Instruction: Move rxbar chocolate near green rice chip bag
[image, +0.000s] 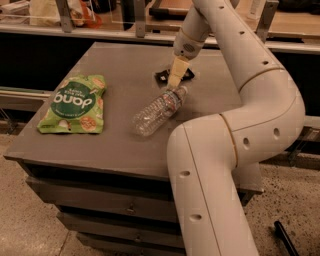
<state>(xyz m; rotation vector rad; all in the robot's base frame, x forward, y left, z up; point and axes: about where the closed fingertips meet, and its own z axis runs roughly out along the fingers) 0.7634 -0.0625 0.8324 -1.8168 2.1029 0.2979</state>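
Note:
The rxbar chocolate (163, 76) is a small black wrapper lying on the grey table (115, 130) toward the back middle, partly hidden behind my gripper. My gripper (175, 80) hangs tilted over it, its cream fingers (176, 72) reaching the bar's right part. The green rice chip bag (73, 104) lies flat at the table's left side, well away from the bar.
A clear plastic water bottle (159, 110) lies on its side just in front of my gripper, cap toward it. My white arm (235, 125) curves over the table's right side. A shelf rail with items runs behind the table.

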